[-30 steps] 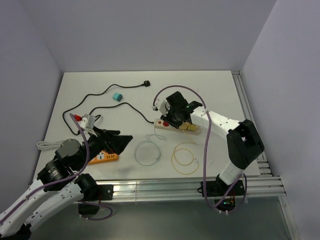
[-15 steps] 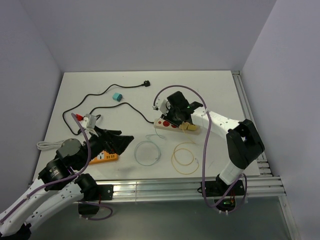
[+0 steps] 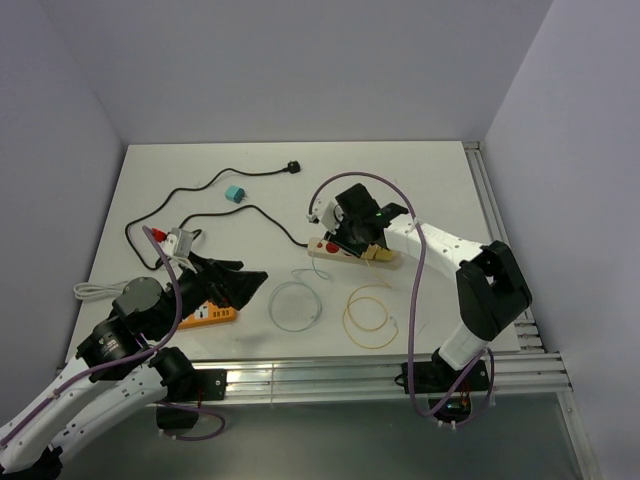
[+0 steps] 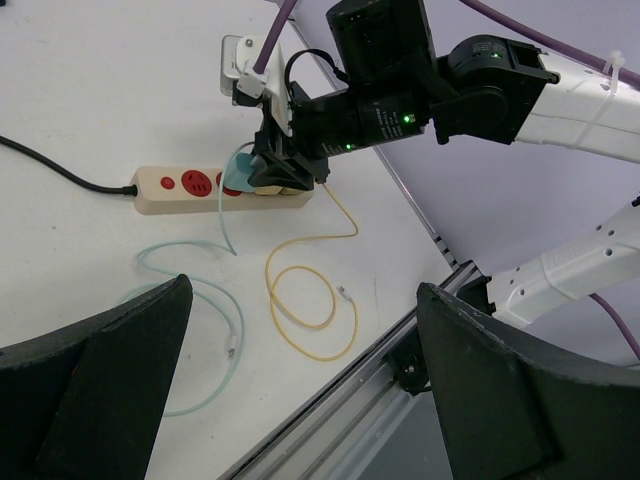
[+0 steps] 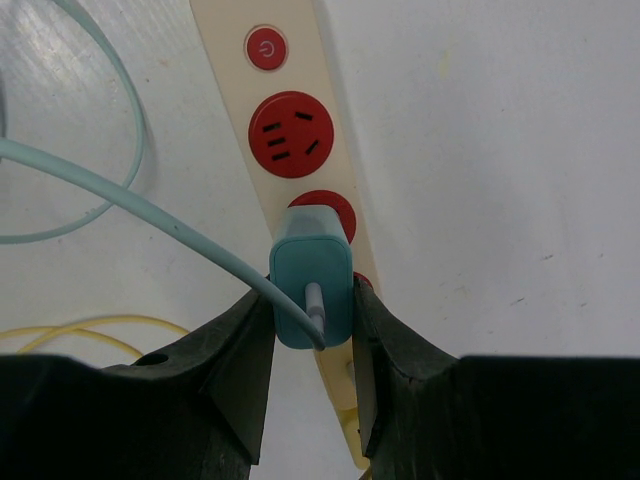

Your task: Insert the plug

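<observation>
Right, the teal charger plug [image 5: 311, 290] is pinched in my right claw [image 5: 311, 312], one finger [image 5: 240, 360] pressed to each side, so the jaws are closed on its body. It sits directly over the second red socket [image 5: 325, 200] of the cream power strip [image 5: 232, 90]. The first red socket [image 5: 290, 130] and the round red switch [image 5: 266, 48] show bare beyond it. Whether the prongs are in, I cannot tell. The plug's pale teal cable [image 5: 120, 200] sweeps off to the side and loops on the white table [image 3: 420, 180], beside a coiled yellow cable [image 3: 368, 315]. My left claw [image 4: 305, 300] hangs well apart from all this, jaws spread wide, gripping nothing.
</observation>
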